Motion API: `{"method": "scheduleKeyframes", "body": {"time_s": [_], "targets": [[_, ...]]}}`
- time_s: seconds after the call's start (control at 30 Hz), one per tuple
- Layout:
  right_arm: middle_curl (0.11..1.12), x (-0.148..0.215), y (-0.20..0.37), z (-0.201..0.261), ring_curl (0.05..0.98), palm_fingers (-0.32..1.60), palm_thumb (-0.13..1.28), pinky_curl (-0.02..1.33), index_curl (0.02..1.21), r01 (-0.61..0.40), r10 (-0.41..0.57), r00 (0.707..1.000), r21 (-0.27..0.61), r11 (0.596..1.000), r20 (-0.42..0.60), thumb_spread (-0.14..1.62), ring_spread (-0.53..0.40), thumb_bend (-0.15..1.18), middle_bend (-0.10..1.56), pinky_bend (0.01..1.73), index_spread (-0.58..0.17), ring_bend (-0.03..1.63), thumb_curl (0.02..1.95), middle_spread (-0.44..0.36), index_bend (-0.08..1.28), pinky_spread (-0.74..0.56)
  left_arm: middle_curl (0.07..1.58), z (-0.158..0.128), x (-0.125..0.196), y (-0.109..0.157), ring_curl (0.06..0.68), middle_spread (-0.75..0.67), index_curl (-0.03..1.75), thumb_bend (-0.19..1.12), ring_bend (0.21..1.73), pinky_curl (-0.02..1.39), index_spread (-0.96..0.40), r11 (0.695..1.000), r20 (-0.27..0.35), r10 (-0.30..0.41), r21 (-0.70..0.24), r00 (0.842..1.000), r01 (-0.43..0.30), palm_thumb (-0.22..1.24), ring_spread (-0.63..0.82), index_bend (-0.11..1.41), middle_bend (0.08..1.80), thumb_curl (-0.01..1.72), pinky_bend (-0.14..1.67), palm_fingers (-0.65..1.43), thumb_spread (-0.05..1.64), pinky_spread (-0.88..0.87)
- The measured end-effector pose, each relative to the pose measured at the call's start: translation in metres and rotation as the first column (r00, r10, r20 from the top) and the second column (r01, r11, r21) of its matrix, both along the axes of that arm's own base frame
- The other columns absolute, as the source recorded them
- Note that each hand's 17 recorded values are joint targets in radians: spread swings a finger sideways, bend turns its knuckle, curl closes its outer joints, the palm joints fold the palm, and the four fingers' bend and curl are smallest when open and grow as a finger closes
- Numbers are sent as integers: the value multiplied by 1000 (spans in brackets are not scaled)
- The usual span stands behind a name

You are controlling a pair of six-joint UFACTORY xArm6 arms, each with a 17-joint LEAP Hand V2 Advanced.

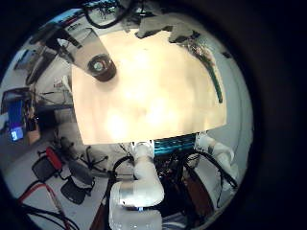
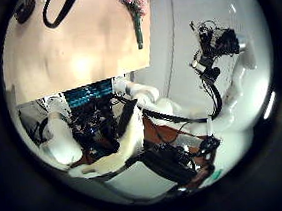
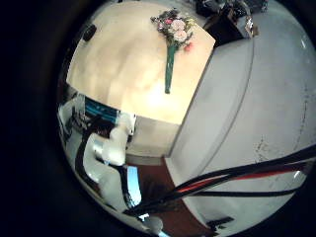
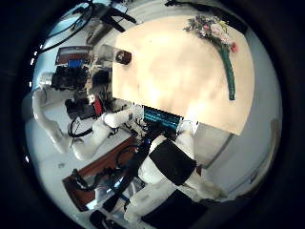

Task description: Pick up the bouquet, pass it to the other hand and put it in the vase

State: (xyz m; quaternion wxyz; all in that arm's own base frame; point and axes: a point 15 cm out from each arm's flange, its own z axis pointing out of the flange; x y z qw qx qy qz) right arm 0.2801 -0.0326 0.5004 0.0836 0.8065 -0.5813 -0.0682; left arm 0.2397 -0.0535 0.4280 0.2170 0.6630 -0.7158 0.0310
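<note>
Pale wooden worktop [image 4: 181, 76]: bouquet [image 4: 221, 48] lying flat near one edge, vase [image 1: 100, 67] upright at the far corner, well apart. Middle bare. Fingers' state: cannot tell.

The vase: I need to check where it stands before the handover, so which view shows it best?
The left little finger side palm view: the vase is nearest there, standing at a corner of the table. The right thumb side palm view shows it smaller, at the table's edge. The other two views do not show it clearly.
</note>
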Motion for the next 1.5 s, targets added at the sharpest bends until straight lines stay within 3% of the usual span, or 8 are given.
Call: {"method": "scheduleKeyframes", "body": {"time_s": [0.5, 0.6, 0.73, 0.93, 1.07, 1.2, 1.37, 1.5], "targets": [[317, -6, -16, 20, 244, 220, 444, 274, 359, -22, 23, 999, -25, 999, 43, 1259, 120, -16, 187, 192, -393, 205, 310, -25, 185, 277, 292, 10, -7, -7, 195, 271, 406, -19, 419, 150, -24, 999, 26, -1, -50, 1000, 2, 305, 521, 194, 177, 296, 319, 167, 1156, 597], [307, -1, -22, 17, 258, 273, 418, 290, 334, -4, 5, 999, -22, 1000, 42, 1257, 119, -26, 176, 253, -375, 274, 305, -42, 139, 295, 291, 8, -10, -12, 195, 270, 406, -19, 417, 150, -24, 999, 20, -32, -36, 999, 33, 306, 521, 194, 178, 295, 317, 169, 1157, 597], [315, 16, -40, 11, 309, 407, 315, 314, 261, 57, -56, 996, -22, 998, 66, 1224, 87, -39, 213, 375, -294, 502, 289, -7, 72, 299, 292, 4, -10, -21, 197, 275, 402, -19, 420, 152, -24, 996, 14, -92, 2, 996, 92, 306, 520, 182, 180, 295, 320, 163, 1158, 598], [348, 40, -55, -8, 350, 458, 278, 331, 227, 189, -187, 980, -16, 982, 60, 1199, 15, -20, 300, 454, -226, 665, 293, -4, 120, 238, 298, -6, 3, -33, 209, 292, 371, -19, 458, 162, -3, 971, 12, -223, 86, 975, 221, 306, 524, 163, 187, 294, 348, 125, 1159, 600], [364, 53, -82, -15, 355, 472, 301, 333, 223, 323, -319, 942, -21, 946, 99, 1186, -27, -17, 345, 504, -211, 727, 302, -4, 145, 202, 301, -10, 12, -52, 210, 302, 361, -19, 467, 165, 2, 942, 23, -324, 104, 946, 320, 306, 525, 170, 187, 294, 358, 116, 1159, 600], [371, 62, -121, -30, 366, 486, 276, 345, 217, 491, -486, 863, -3, 871, 136, 1175, -63, -27, 358, 598, -206, 803, 300, -7, 136, 193, 306, -15, 19, -65, 212, 306, 351, -19, 479, 168, 8, 912, 33, -403, 99, 915, 398, 306, 525, 163, 190, 294, 369, 105, 1159, 600], [378, 63, -132, -120, 374, 488, 261, 354, 228, 610, -612, 791, 48, 791, 23, 1167, -79, -22, 372, 677, -185, 865, 298, 4, 163, 195, 312, -26, 20, -65, 212, 308, 344, -20, 487, 170, 11, 887, 32, -457, 82, 889, 454, 301, 525, 168, 191, 295, 378, 98, 1160, 600], [386, 62, -142, -191, 373, 504, 287, 348, 248, 680, -682, 731, 62, 731, 12, 1163, -85, -14, 395, 700, -179, 878, 306, 14, 188, 191, 316, -31, 21, -67, 212, 309, 341, -19, 491, 170, 12, 879, 30, -474, 75, 880, 471, 300, 525, 171, 191, 297, 383, 96, 1161, 600]]}}
